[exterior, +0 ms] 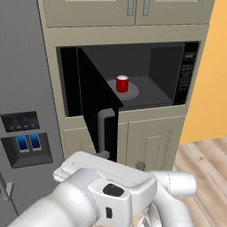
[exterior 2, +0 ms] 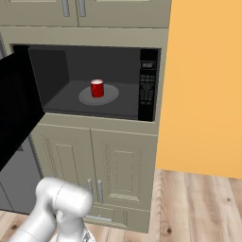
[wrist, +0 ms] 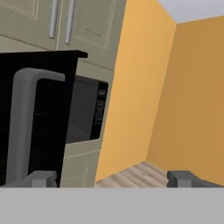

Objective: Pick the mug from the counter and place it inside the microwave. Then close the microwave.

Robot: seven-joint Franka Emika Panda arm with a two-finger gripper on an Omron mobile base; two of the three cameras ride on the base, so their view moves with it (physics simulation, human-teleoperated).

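The microwave (exterior: 133, 75) door is showing glossy black glass, its handle (exterior: 103, 133) looking matt grey metal; the mug (exterior: 122, 83) is looking smooth red. At five o'clock, the floor (exterior 2: 203, 208) is showing planked wood.

small red cylindrical mug (exterior: 122, 84): red, white top
large black built-in microwave (exterior: 188, 75): black, grey handle at 7 o'clock
wall (exterior 2: 208, 85): plain orange
wooden floor (exterior 2: 203, 208): pale planks

My arm (exterior: 111, 195) is folded low in front of the base, its white links and dark joints bunched at the bottom of the left base view, with an elbow link (exterior 2: 59, 205) rising at the lower left of the right base view. In the hand view, my gripper (wrist: 111, 178) has its two dark fingertips (wrist: 41, 178) spread wide apart, with nothing between them.
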